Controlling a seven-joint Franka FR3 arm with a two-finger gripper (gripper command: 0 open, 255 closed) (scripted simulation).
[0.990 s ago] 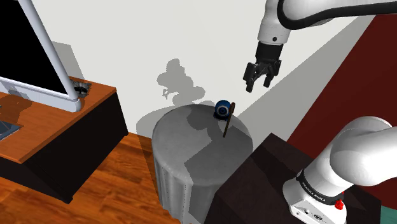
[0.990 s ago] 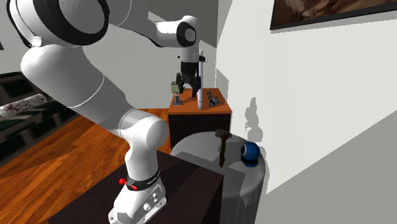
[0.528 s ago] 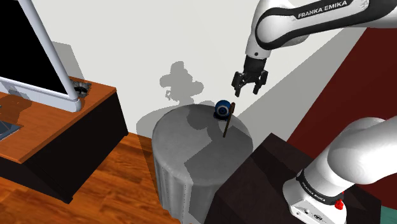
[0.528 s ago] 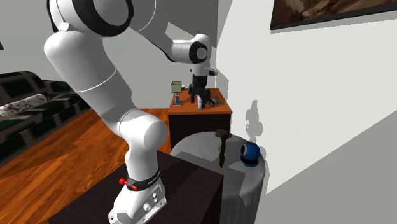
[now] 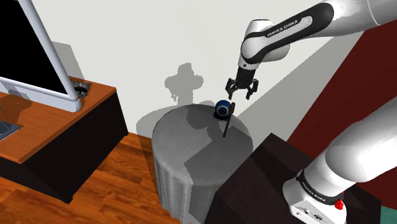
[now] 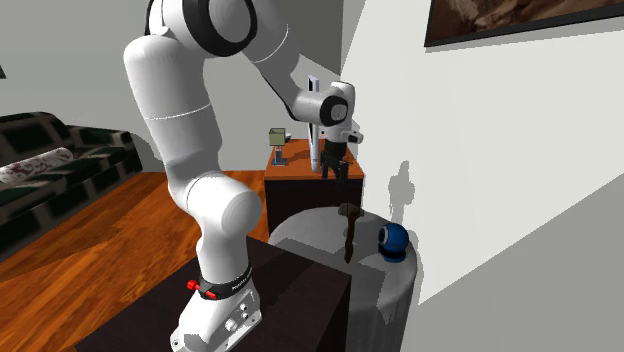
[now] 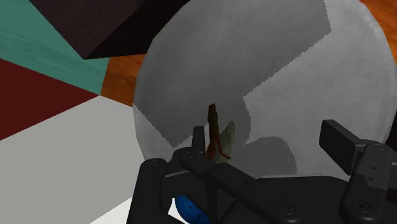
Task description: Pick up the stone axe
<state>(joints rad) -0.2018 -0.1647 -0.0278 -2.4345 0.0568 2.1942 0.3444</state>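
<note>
Where the dark stand occupies the shoulder view's lower right, a round grey table sits at centre. The stone axe lies at its upper right, just beside a blue ball. Above them the gripper hovers, fingers spread apart.

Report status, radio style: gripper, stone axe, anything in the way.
Gripper open, empty, above the stone axe. Axe lying on round grey table, untouched. Blue ball beside axe head, crowding the grasp.
</note>
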